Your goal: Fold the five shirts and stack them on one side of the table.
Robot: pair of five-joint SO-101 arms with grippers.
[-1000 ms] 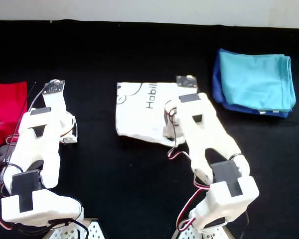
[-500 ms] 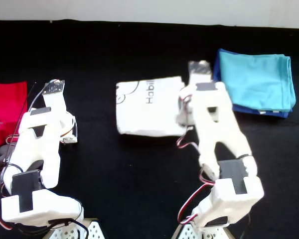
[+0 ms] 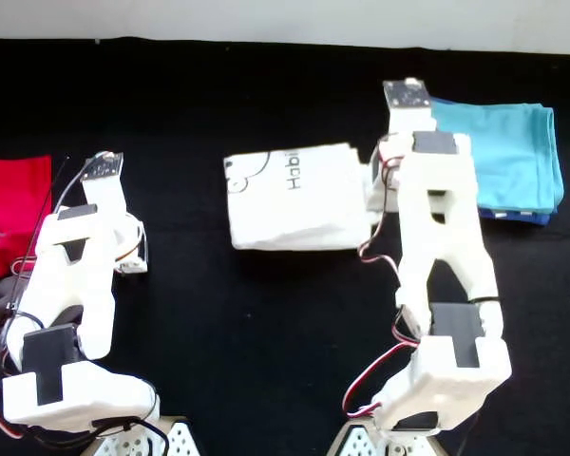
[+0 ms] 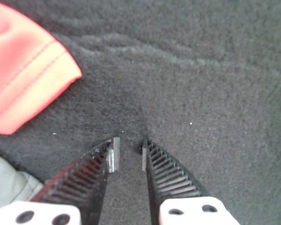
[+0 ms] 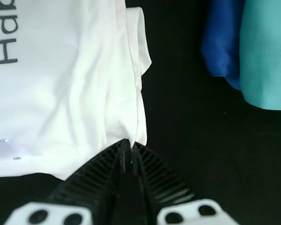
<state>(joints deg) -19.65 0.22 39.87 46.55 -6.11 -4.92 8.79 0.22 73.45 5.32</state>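
Right claw [image 5: 131,150] is clenched on the near corner of the folded white shirt with dark lettering [image 5: 61,84]. A sliver of white cloth is seen pinched between the jaws. The rest of the shirt is spread flat ahead of this claw and off to one side of it. The grip is taken at the very edge, likely so the folded bundle can be dragged over the table without the fold being opened.

On the other side of the right claw, across a strip of bare black felt-covered table [image 5: 178,93], a folded turquoise shirt [image 5: 267,51] is laid on top of a folded dark blue shirt [image 5: 222,47]. This pile is judged to be the stack the task asks for, kept at one side of the table. In the high view the pile [image 3: 499,152] is found just beside the right claw's arm, and the white shirt [image 3: 299,198] lies on the arm's opposite side. The white shirt is not yet on the pile.

Left claw [image 4: 129,154] is released: its jaws are slightly parted with nothing between them, and it is held low over bare table. A red shirt [image 4: 18,84] is seen ahead of it and off to one side, apart from it. A bit of grey cloth [image 4: 4,187] is seen close beside it. Both are presumably left there to be folded later, so the task looks roughly half done.
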